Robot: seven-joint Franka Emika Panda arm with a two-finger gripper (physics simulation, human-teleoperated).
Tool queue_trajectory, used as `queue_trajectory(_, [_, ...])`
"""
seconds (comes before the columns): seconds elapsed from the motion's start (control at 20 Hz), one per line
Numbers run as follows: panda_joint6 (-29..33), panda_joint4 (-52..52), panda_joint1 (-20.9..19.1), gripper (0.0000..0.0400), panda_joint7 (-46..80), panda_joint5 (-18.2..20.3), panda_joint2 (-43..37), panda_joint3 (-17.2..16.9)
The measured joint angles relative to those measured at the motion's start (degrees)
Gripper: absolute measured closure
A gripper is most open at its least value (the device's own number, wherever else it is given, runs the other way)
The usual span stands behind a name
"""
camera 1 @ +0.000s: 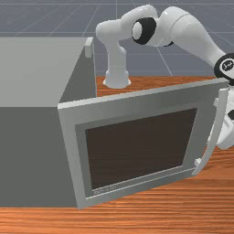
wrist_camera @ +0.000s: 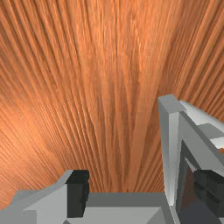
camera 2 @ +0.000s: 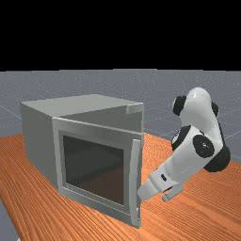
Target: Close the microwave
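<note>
The microwave [camera 1: 27, 155] sits from about 9 o'clock towards the middle in the front view, its door [camera 1: 132, 109] wide open: from the hinge side, the free edge points to roughly 3 o'clock, and the mouth's far side lies towards 1. The handle [camera 1: 221, 109] stands out near that free edge, on the outer face. Just by it is the claw [wrist_camera: 142, 190], its fingers spread well apart and gripping nothing; whether either one touches the door, I can't tell. The arm [camera 1: 183, 27] comes in from 12 o'clock and bends down at 2, above the table [camera 1: 137, 219]. The step in hand, I'd judge, is getting a sound push on the outer face. The hand looks to be mostly beyond the free edge, so shoving from there could swing the door wider. Better to ease round that edge without snagging the handle, set a finger flat on the outer face near the handle, where leverage is best, then sweep in an arc anticlockwise from 3 towards 1, turning the wrist with the door so it doesn't slip off, and finish gently, square to the frame
</note>
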Motion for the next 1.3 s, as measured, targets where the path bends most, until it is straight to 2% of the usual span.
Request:
queue_trajectory(0.45, [0.0, 0.0, 0.0, 0.0047, 0.0, 0.0, 0.0, 0.0])
queue_trajectory(0.6, [7.6, -14.6, 0.3, 0.0001, -0.3, -1.1, -8.3, 0.9])
queue_trajectory(0.65, [10.3, -19.4, 0.2, 0.0000, -1.2, -1.7, -11.2, 1.3])
queue_trajectory(0.7, [5.5, -16.4, -1.5, 0.0000, -8.8, -0.4, -10.4, 3.0])
queue_trajectory(0.75, [10.1, -23.1, -1.4, 0.0000, -8.3, -1.2, -14.2, 3.1])
queue_trajectory(0.8, [16.7, -30.7, -0.3, 0.0000, -3.5, -2.8, -18.0, 2.3])
queue_trajectory(0.85, [18.0, -32.5, -0.4, 0.0000, -4.0, -3.2, -19.1, 2.4])
queue_trajectory(0.95, [25.9, -42.6, 2.1, 0.0000, 3.0, -7.8, -24.3, 0.4])
queue_trajectory(1.0, [31.2, -46.0, 7.0, 0.0000, 15.5, -15.6, -24.8, -3.7])
queue_trajectory(1.05, [30.8, -44.8, 7.4, 0.0000, 17.3, -15.9, -24.1, -4.5])
queue_trajectory(1.1, [29.7, -42.0, 10.3, 0.0000, 24.3, -18.6, -21.6, -6.7])
queue_trajectory(1.2, [24.2, -30.1, 10.8, 0.0000, 19.8, -13.5, -15.6, -4.0])
queue_trajectory(1.25, [17.0, -18.8, 8.6, 0.0000, 10.3, -7.5, -10.5, 0.0])
queue_trajectory(1.3, [16.0, -18.1, 8.3, 0.0000, 8.7, -6.7, -10.2, 0.7])
